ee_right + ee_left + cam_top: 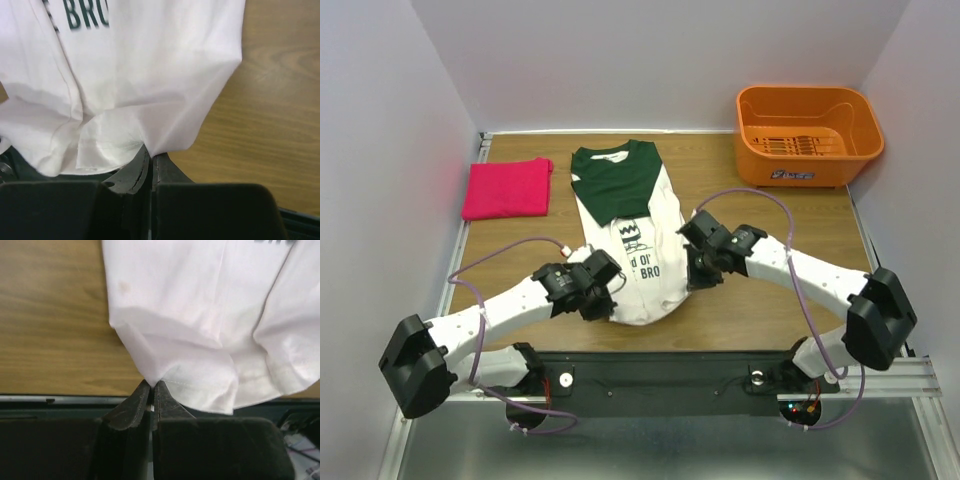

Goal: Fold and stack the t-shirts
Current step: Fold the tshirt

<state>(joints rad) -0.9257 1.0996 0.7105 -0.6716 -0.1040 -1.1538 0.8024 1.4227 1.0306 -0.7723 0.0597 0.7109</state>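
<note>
The white cloth t-shirt with dark green sleeves (653, 288) lies on the wooden counter (740, 306), its long axis running straight ahead of both tools, collar farthest. Left tool (152, 388) and right tool (150, 153) each pinch one near hem corner, so the fold likely goes forward.

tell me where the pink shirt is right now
In the top view the folded pink-red t-shirt lies far left on the table, just left of the white and green t-shirt, with the orange basket far right.
</note>
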